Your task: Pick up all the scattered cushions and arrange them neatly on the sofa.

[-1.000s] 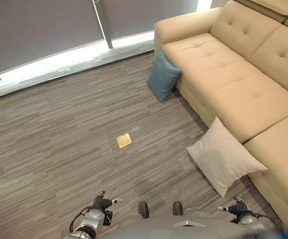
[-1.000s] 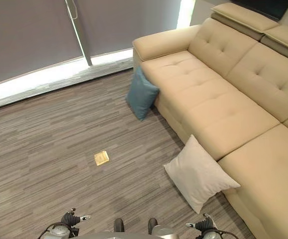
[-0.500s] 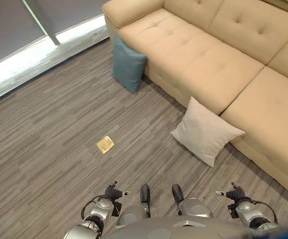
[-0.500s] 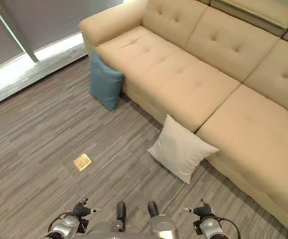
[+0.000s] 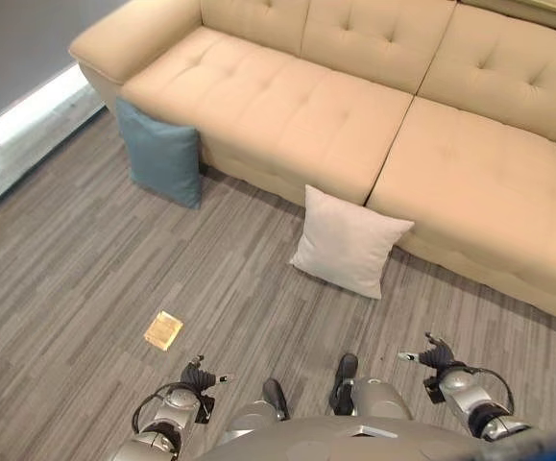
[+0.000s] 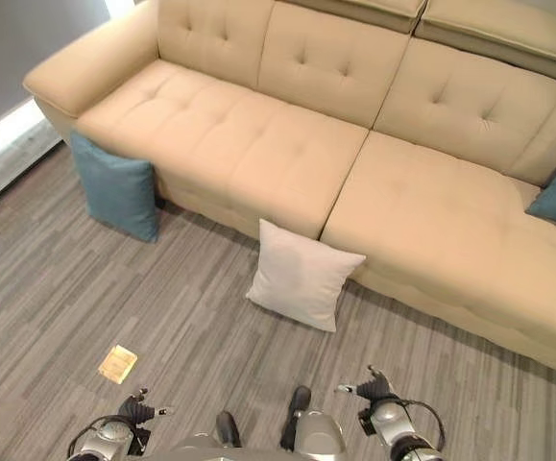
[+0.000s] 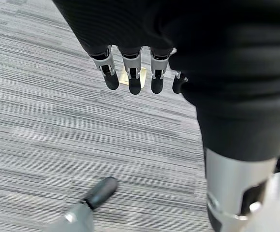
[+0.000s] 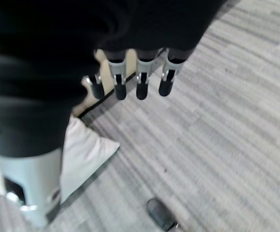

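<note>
Two cushions on floor against sofa front; no readable writing.
White cushion (image 5: 348, 240) at 12 o'clock leans on beige sofa (image 5: 287, 106); blue cushion (image 5: 160, 163) at 10 o'clock, below armrest. Left hand (image 7: 130, 72) and right hand (image 8: 130, 79) low, fingers relaxed, empty. Tan floor plate (image 5: 163, 329) at 8 o'clock.

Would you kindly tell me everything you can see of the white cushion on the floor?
The white cushion is a square, off-white pillow of plain, soft-looking fabric with pointed corners and a plump middle. It stands tilted on the grey striped carpet, its upper edge leaning against the front of the beige sofa, just below the seam between two seat sections. Neither hand touches it; it also appears in the right wrist view.
</note>
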{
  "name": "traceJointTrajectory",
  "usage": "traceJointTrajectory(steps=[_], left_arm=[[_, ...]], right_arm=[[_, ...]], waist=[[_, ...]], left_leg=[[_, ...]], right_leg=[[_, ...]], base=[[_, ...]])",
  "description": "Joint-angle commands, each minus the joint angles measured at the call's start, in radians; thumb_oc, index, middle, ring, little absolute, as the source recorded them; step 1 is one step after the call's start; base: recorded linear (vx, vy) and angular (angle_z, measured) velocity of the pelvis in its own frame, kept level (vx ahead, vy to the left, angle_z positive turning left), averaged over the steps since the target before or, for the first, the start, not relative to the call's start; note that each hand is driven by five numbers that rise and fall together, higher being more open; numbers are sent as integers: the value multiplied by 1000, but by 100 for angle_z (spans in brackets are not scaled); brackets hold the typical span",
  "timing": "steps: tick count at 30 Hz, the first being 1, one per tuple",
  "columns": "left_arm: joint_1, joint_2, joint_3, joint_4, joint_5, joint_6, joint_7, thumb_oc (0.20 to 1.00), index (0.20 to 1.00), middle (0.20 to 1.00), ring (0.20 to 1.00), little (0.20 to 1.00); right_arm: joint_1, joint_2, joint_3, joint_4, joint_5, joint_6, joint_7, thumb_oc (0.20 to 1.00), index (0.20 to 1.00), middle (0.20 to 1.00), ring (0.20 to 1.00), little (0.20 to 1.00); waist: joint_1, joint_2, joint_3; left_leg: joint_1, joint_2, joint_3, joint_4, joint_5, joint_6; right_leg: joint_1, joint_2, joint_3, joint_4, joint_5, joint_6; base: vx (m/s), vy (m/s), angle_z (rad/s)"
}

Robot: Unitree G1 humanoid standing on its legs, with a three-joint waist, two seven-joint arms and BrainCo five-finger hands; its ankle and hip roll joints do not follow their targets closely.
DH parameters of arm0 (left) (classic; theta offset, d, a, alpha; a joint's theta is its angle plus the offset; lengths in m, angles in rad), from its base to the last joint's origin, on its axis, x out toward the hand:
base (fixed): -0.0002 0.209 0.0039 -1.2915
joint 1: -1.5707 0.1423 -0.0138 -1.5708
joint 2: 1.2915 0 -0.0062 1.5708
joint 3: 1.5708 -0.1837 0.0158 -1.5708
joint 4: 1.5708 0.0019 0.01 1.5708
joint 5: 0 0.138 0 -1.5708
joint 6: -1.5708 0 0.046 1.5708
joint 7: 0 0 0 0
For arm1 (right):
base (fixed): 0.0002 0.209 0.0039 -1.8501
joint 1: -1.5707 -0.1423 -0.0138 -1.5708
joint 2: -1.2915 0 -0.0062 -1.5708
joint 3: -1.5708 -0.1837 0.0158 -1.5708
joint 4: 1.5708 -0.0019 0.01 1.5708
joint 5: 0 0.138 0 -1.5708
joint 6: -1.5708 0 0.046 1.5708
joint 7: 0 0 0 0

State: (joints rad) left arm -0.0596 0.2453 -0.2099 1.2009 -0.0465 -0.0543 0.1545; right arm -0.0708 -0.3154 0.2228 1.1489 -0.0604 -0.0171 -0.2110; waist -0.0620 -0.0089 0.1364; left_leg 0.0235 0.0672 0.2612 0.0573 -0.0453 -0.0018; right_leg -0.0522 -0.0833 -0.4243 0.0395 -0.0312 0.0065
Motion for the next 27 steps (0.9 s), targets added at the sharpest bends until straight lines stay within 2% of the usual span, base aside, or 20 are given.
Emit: traceJointTrajectory(steps=[1,2,3,4,5,7,12,16,18,20,21,23,27], left_arm=[[-41,-7,-18,7,26,-11,-11,1000,1000,1000,1000,1000],[-49,-14,-28,3,18,-11,-13,1000,1000,1000,1000,1000],[-53,-19,-43,-7,19,-10,-14,1000,1000,1000,1000,1000],[-52,-20,-46,-8,20,-9,-16,1000,1000,1000,1000,1000],[-52,-23,-46,10,23,-5,-15,1000,1000,1000,1000,1000],[-47,-25,-39,26,25,-3,-16,1000,1000,1000,1000,1000],[-31,-15,-31,35,47,2,-25,1000,1000,1000,1000,1000],[-33,-3,-34,36,60,4,-30,1000,1000,1000,1000,1000],[-44,24,-30,31,67,6,-22,1000,1000,1000,1000,1000],[-37,29,-25,36,65,6,-20,1000,1000,1000,1000,1000],[-32,28,-23,39,66,5,-22,1000,1000,1000,1000,1000],[-27,27,-21,44,69,5,-24,1000,1000,1000,1000,1000],[-25,12,-33,49,86,3,-32,1000,1000,1000,1000,1000]], right_arm=[[-34,-3,16,46,28,-9,-29,1000,1000,1000,1000,1000],[-32,-4,11,50,37,-7,-27,1000,1000,1000,1000,1000],[-30,-9,10,56,43,-7,-31,1000,1000,1000,1000,1000],[-30,-9,10,57,43,-8,-31,1000,1000,1000,1000,1000],[-34,-10,16,59,40,-8,-30,1000,1000,1000,1000,1000],[-33,-10,15,61,40,-10,-27,1000,1000,1000,1000,1000],[-29,-2,17,61,25,-7,-17,1000,1000,1000,1000,1000],[-34,2,20,56,22,-4,-8,1000,1000,1000,1000,1000],[-57,7,36,34,15,-2,-7,1000,1000,1000,1000,1000],[-61,4,45,27,10,-3,-7,1000,1000,1000,1000,1000],[-62,1,52,23,4,-4,-8,1000,1000,1000,1000,1000],[-59,-1,56,21,-1,-4,-8,1000,1000,1000,1000,1000],[-41,-6,48,36,3,-5,-12,1000,1000,1000,1000,1000]], waist=[[-9,-56,14],[-10,-59,15],[-5,-65,19],[-4,-65,15],[10,-63,16],[13,-58,13],[14,-53,-4],[20,-54,-8],[10,-40,17],[10,-41,13],[13,-41,9],[18,-42,7],[13,-44,-3]], left_leg=[[-62,-33,-58,179,-86,-57],[-96,-43,-96,209,-70,-63],[-136,-54,-125,190,-95,-54],[-143,-59,-134,166,-88,-52],[-178,-74,-187,85,-41,-54],[-166,-69,-201,64,-33,-52],[-127,-66,-165,32,-41,-31],[-106,-74,-146,16,-51,-13],[-88,-75,-132,17,-66,18],[-53,-88,-123,-3,-74,24],[-32,-95,-116,-22,-79,24],[-17,-99,-111,-24,-88,24],[-3,-96,-105,-3,-104,3]], right_leg=[[25,12,140,-53,-19,71],[36,16,153,-69,-24,62],[51,16,168,-79,-28,68],[51,16,173,-82,-27,70],[68,33,208,-92,-32,80],[71,43,230,-86,-41,79],[84,31,264,-75,-45,97],[64,14,288,-18,-50,108],[-64,14,312,177,-45,138],[-102,31,286,148,-30,126],[-109,31,235,98,-11,116],[-102,21,177,53,-2,111],[-49,26,164,-1,-7,101]], base=[[94,-115,1],[123,-21,-16],[159,-13,-35],[243,54,-41],[199,59,-41],[148,68,-58],[129,125,-58],[78,134,-26],[80,216,-25],[150,79,-53],[152,-25,-30],[139,-65,-16],[126,-113,2]])
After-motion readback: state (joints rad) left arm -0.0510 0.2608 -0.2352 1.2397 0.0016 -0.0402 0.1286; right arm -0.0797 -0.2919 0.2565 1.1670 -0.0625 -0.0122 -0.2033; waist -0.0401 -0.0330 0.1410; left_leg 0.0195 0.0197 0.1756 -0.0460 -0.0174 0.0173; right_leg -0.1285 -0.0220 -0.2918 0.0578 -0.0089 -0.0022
